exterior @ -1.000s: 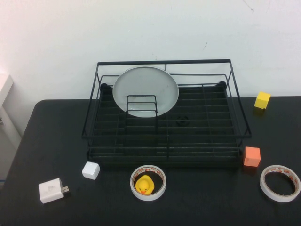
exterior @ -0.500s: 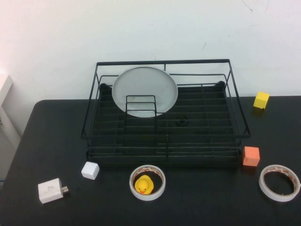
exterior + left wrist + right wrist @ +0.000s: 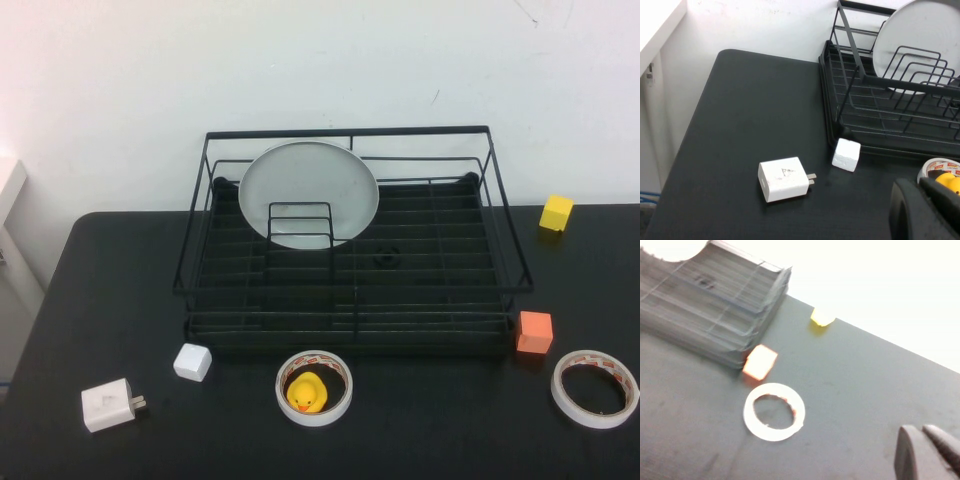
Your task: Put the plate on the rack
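The pale grey-white plate (image 3: pixel 310 185) stands on edge in the back left part of the black wire rack (image 3: pixel 420 338), behind the small upright wire divider (image 3: pixel 301 225). No arm shows in the high view. In the left wrist view, my left gripper (image 3: pixel 916 184) is shut and empty, well above the table's front left, with the plate (image 3: pixel 920 30) and the rack (image 3: pixel 829 110) beyond it. In the right wrist view, my right gripper (image 3: pixel 920 429) is shut and empty above the table's right side, away from the rack (image 3: pixel 755 315).
In front of the rack lie a white charger (image 3: pixel 108 404), a white cube (image 3: pixel 193 362) and a tape ring around a yellow duck (image 3: pixel 314 387). To the right are an orange cube (image 3: pixel 534 331), a tape roll (image 3: pixel 595 388) and a yellow cube (image 3: pixel 557 212).
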